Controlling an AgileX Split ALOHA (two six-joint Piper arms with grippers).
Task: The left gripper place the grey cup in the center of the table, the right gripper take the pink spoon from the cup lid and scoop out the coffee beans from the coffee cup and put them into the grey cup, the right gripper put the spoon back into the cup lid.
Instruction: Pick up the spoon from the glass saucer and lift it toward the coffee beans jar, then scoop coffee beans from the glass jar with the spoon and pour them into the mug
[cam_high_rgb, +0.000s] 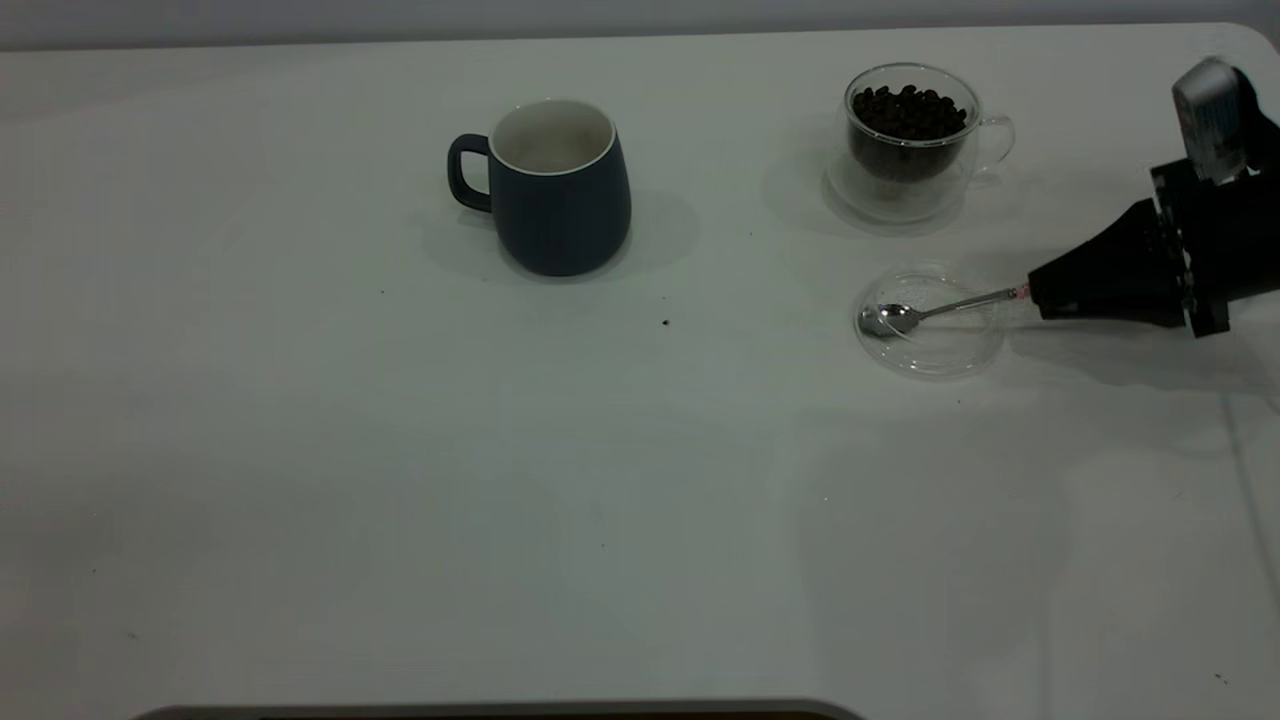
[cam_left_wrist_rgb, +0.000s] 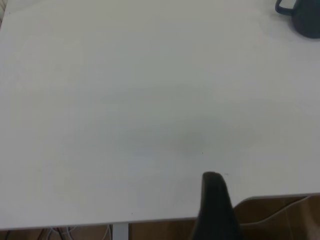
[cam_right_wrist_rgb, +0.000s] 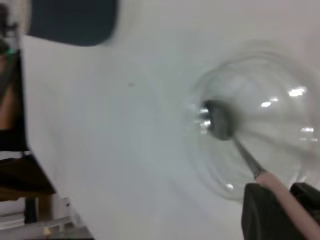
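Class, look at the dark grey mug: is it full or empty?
Empty as far as shown: the grey cup stands upright, its white inside bare, while the coffee beans sit in the coffee cup.

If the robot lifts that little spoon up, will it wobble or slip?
Probably a bit. The pink spoon is thin, and the right gripper holds only its handle end, so the bowl may swing. Its smooth stem looks slippery. It looks stiff and light, though, resting in the cup lid.

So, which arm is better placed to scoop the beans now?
The right. The right gripper is shut on the pink spoon over the cup lid, near the coffee cup; the left gripper sits at the table edge.
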